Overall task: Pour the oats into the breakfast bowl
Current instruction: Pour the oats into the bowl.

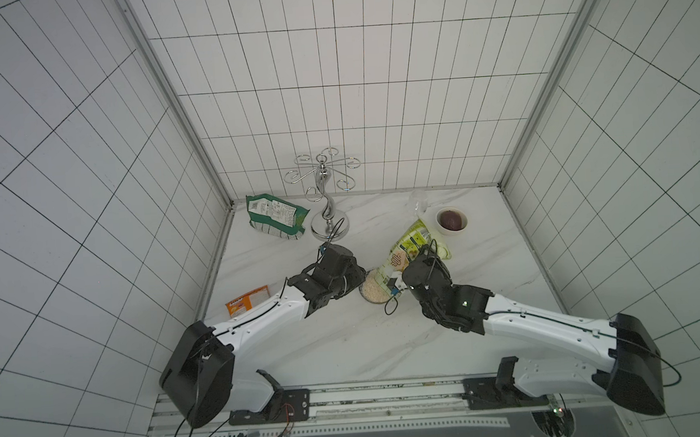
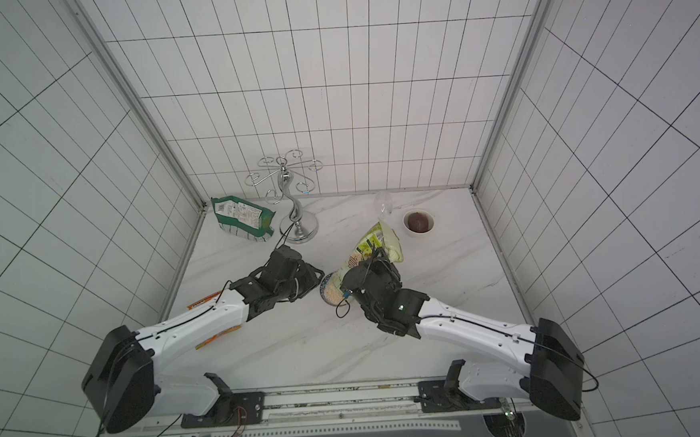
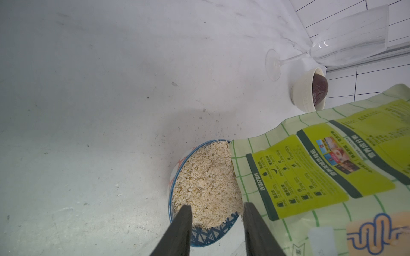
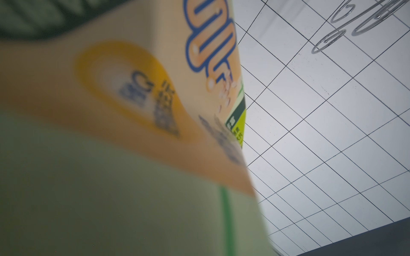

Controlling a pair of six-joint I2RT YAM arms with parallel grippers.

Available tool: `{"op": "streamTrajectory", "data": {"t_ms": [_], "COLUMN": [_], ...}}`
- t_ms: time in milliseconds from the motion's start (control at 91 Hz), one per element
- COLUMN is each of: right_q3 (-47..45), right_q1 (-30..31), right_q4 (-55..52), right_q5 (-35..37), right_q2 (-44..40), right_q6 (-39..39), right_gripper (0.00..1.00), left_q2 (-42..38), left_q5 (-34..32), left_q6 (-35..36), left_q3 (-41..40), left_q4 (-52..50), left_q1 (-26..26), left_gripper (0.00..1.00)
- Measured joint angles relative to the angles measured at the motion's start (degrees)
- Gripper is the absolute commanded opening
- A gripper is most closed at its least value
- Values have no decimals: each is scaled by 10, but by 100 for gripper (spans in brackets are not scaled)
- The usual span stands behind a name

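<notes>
Pouring looks nearly finished: oats (image 3: 208, 177) heap to the rim of the breakfast bowl (image 3: 206, 240), with the tilted pouch (image 3: 310, 166) touching that rim at its mouth, pinched by the right gripper (image 1: 396, 287). Righting the pouch seems all that remains. Half-open, the left gripper (image 3: 217, 209) straddles the bowl's near edge, holding nothing. Only the left wrist view shows the heap's height; the right wrist view gives blurred pouch print, no fingers.

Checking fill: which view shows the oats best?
Left wrist: the oats heap in the breakfast bowl, close and sharp. In both top views they are a small pale patch; right wrist shows none.
</notes>
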Motion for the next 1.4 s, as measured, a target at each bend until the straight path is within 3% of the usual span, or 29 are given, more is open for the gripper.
{"op": "streamTrajectory", "data": {"t_ms": [418,1396], "right_q3": [13,20], "right_q1": [0,-19], "right_q4": [-107,-228], "right_q5": [-4,-55], "right_q2": [4,-38], "right_q6": [163,362], "right_gripper": [0,0], "left_q2": [0,0], "left_q5": [0,-11], "left_q6": [0,0], "left_q3": [0,0], "left_q4": [0,-6], "left_q1": [0,6], "left_gripper": [41,41]}}
